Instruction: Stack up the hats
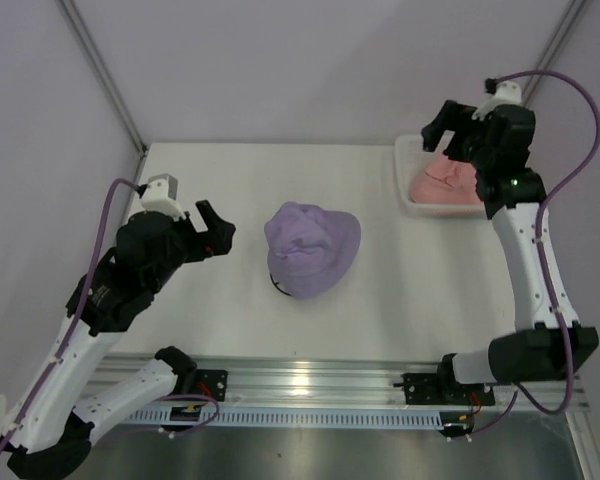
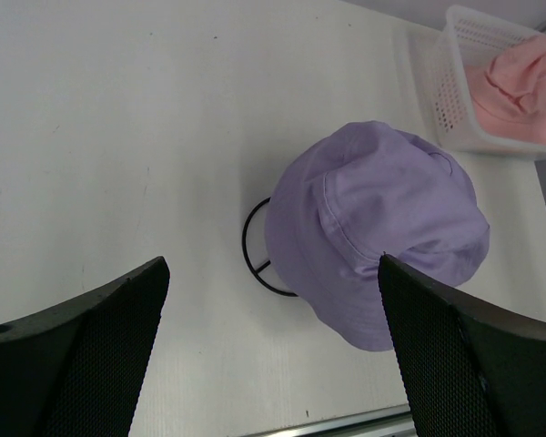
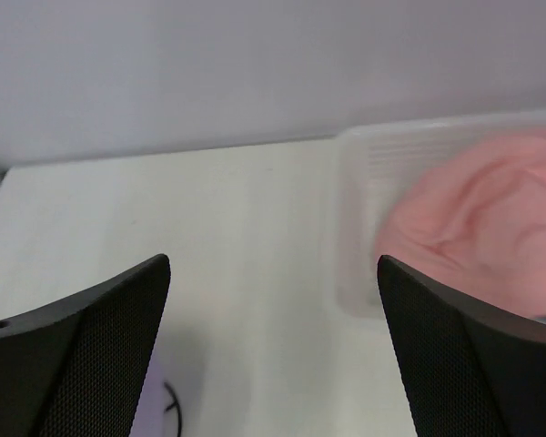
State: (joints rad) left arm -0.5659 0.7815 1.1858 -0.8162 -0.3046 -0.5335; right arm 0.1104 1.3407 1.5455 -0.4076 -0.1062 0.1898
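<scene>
Stacking looked to be at its second hat. The lavender hat (image 1: pixel 312 248) sat draped over the black wire stand (image 2: pixel 255 257) in the middle of the table (image 1: pixel 220 170), and the pink hat (image 1: pixel 442 182) lay crumpled in the white mesh basket (image 1: pixel 404 170) at the far right corner. Orange and blue hats I could not find in any view.

My right claw (image 1: pixel 450 132) was the one at work, I judged. It hung in the air by the basket's left edge, jaws spread wide with nothing between them. The next move, as I read it, called for shifting over the pink hat, dropping into the basket, pinching a good fold of the soft fabric and lifting it clear of the rim before carrying it to the lavender crown. That arm reached far forward, its wrist held nearly level.

My left claw (image 1: pixel 218 230) waited just left of the lavender hat — wide open too, empty, apart from the brim, its arm bent and aimed at the hat.
</scene>
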